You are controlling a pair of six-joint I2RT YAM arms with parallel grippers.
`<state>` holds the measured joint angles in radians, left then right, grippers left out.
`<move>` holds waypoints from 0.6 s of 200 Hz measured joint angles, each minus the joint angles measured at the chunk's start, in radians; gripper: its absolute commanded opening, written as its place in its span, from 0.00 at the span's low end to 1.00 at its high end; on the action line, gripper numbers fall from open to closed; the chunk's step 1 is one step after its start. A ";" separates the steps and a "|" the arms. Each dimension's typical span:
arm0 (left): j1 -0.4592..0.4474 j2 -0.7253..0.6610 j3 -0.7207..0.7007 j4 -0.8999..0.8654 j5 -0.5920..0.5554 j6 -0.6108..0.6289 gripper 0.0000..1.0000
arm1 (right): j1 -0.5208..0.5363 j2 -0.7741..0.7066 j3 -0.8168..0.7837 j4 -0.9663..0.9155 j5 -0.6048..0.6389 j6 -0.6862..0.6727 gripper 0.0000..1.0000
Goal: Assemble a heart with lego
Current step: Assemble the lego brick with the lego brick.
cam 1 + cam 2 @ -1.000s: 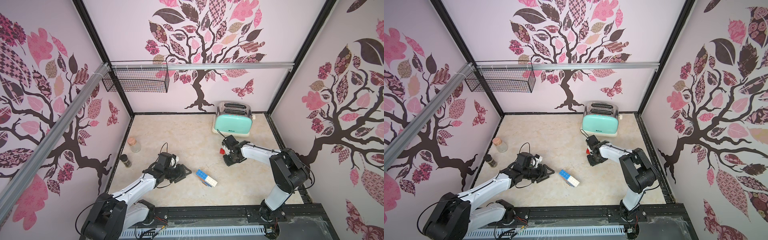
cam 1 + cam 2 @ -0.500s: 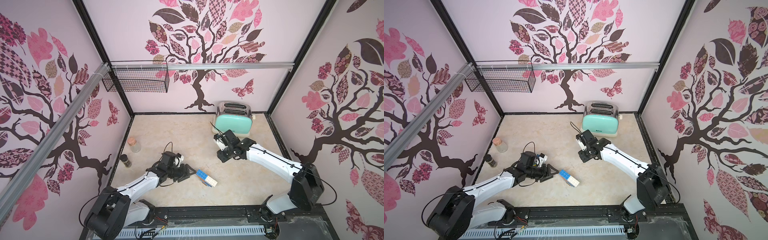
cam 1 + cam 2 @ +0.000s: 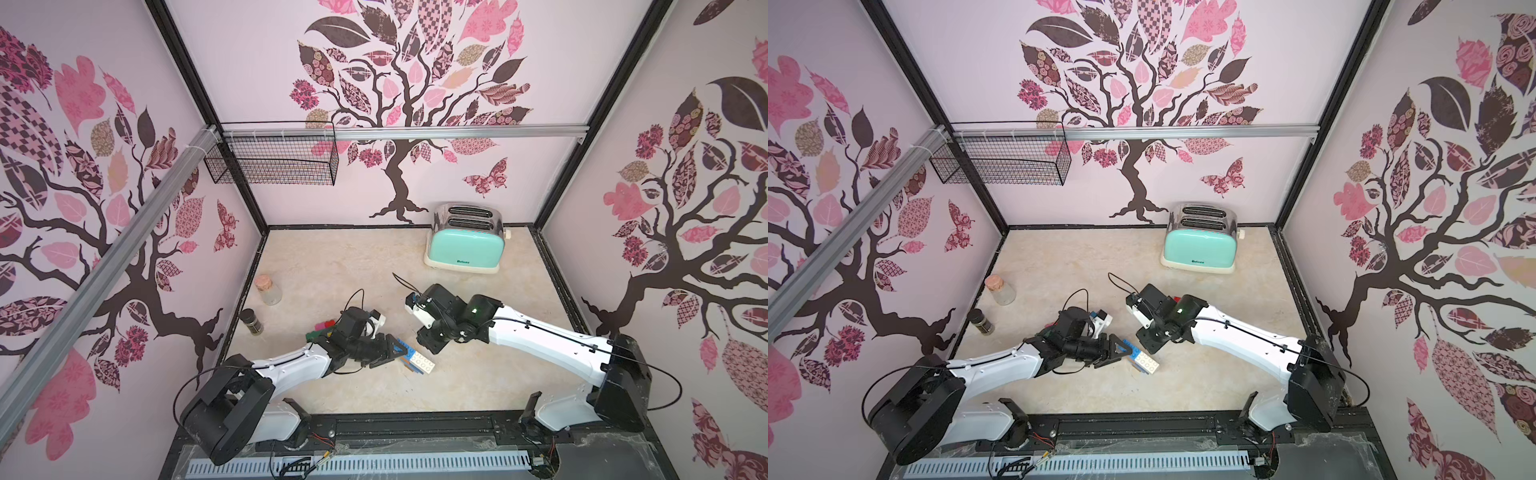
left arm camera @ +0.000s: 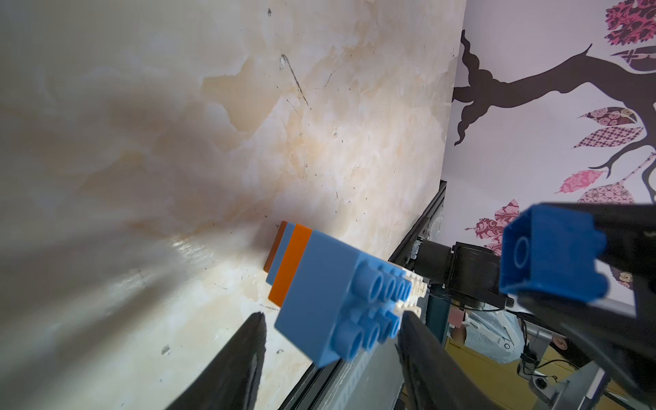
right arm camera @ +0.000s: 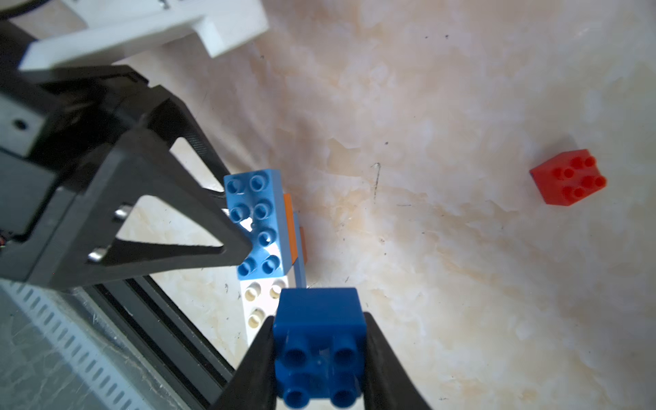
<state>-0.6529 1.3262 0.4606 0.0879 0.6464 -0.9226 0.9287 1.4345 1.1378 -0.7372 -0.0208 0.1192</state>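
- The right gripper (image 5: 317, 324) squeezes a small dark blue plastic brick (image 5: 319, 355), close by the flat stack of light blue, white and orange bricks (image 4: 319, 284) on the beige table (image 3: 332, 266).
- The left gripper (image 4: 333, 316) has its jaws apart around the stack, so a crooked push could slide it.
- The writing on the mint-green toaster (image 3: 465, 249) is too small to read.

A mint-green toaster (image 3: 465, 249) stands near the back edge of the beige tabletop (image 3: 353, 266). A cork-lidded glass jar (image 3: 269, 289) and a dark spice jar (image 3: 252, 322) stand along its left edge.
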 measured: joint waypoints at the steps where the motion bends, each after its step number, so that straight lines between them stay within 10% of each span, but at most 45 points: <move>1: 0.000 0.001 0.000 0.000 -0.001 -0.001 0.59 | 0.001 0.000 0.000 0.000 0.000 0.000 0.33; 120: -0.021 0.014 -0.005 0.049 -0.029 -0.016 0.52 | 0.072 0.048 -0.017 -0.019 -0.024 0.084 0.33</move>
<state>-0.6739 1.3399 0.4553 0.1368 0.6170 -0.9390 1.0012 1.4830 1.1210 -0.7567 -0.0448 0.2031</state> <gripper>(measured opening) 0.520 0.361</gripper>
